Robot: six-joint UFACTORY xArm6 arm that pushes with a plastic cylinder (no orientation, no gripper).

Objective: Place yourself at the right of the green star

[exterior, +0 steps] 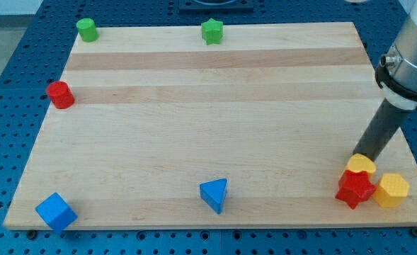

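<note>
The green star [212,31] lies at the top edge of the wooden board [215,106], a little right of centre. My tip [358,155] is at the view's lower right, far from the star, touching the top of a yellow heart-like block [362,166]. The dark rod rises from there to the view's upper right.
A red star [355,189] and a yellow hexagon [392,190] sit just below my tip. A blue triangle [214,194] is at bottom centre, a blue cube [55,211] at bottom left, a red cylinder [60,94] at left, a green cylinder [87,30] at top left.
</note>
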